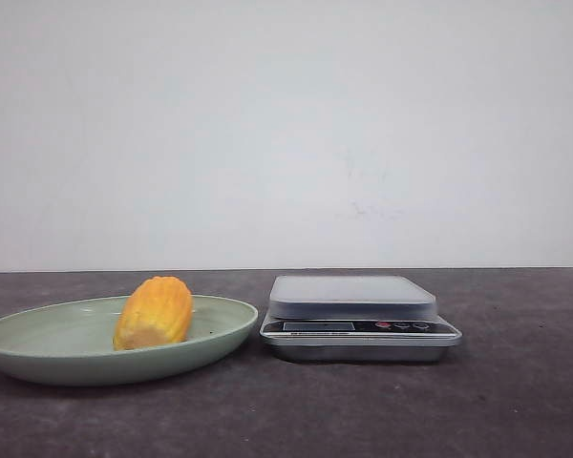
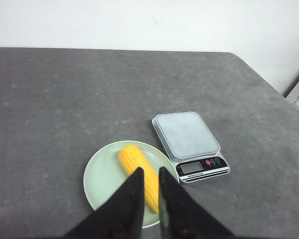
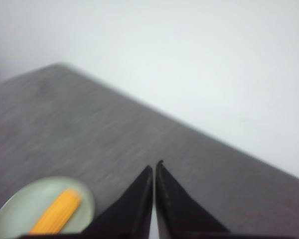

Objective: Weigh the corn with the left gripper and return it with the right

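The corn (image 1: 155,311), a stubby yellow-orange cob, lies on a pale green plate (image 1: 38,336) at the left of the table. A grey kitchen scale (image 1: 353,298) stands right beside the plate, with nothing on it. In the left wrist view my left gripper (image 2: 150,170) hangs well above the corn (image 2: 134,159) and plate (image 2: 102,177), its jaws a narrow gap apart and empty. My right gripper (image 3: 154,165) is shut and empty, high over the table, with the corn (image 3: 57,211) and plate (image 3: 20,199) off to one side. Neither gripper shows in the front view.
The scale (image 2: 187,134) has its display and buttons (image 2: 202,167) on the side away from the back wall. The dark grey table (image 1: 516,401) ends at a white wall behind. A table corner and edge show in the left wrist view (image 2: 269,87).
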